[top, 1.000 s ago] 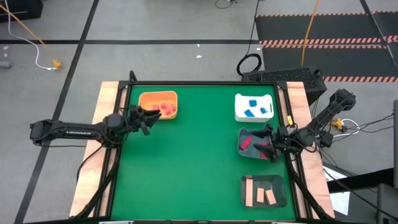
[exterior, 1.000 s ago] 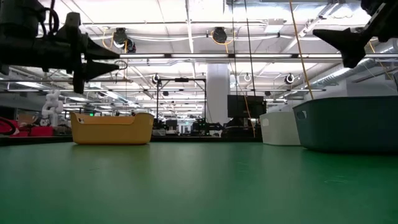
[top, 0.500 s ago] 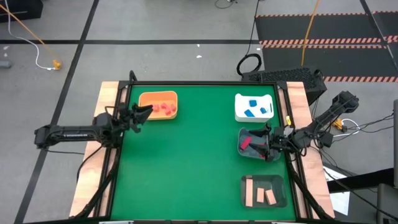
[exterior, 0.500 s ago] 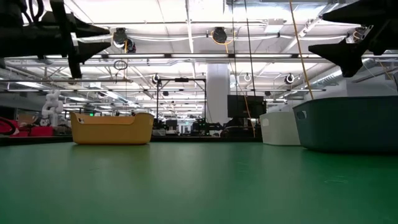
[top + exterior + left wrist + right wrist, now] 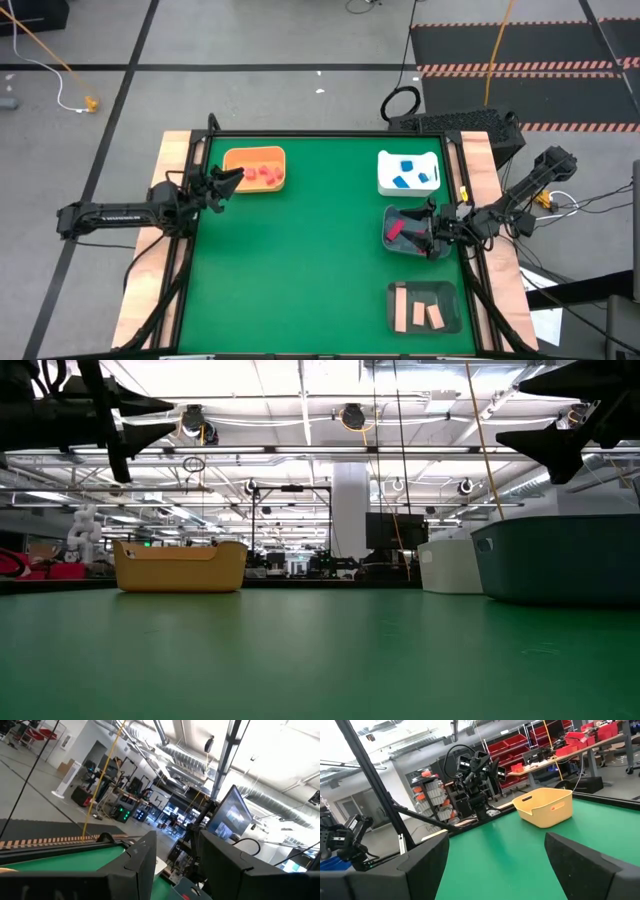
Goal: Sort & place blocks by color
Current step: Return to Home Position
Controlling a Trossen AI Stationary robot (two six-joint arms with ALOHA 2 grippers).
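Observation:
Red blocks (image 5: 265,175) lie in the orange tray (image 5: 240,160), blue blocks (image 5: 404,180) in the white tray (image 5: 385,185), and tan blocks (image 5: 418,313) in the grey tray (image 5: 450,300) at the near right. A dark grey tray (image 5: 390,243) holds a red block (image 5: 394,229). My left gripper (image 5: 228,180) hangs open and empty just left of the orange tray, well above the table (image 5: 175,417). My right gripper (image 5: 425,233) is wide open and empty above the dark tray's right side (image 5: 515,405).
The green table top (image 5: 300,260) lies bare between the trays. In the low view the orange tray (image 5: 180,565) stands at the far left, with the white tray (image 5: 450,565) and the dark grey tray (image 5: 560,558) on the right. Wooden rails border both table sides.
My left gripper has risen and drawn back toward the table's left edge, away from the orange tray, its fingers tipping upward. My right gripper has tipped a little over the dark tray. No block has moved.

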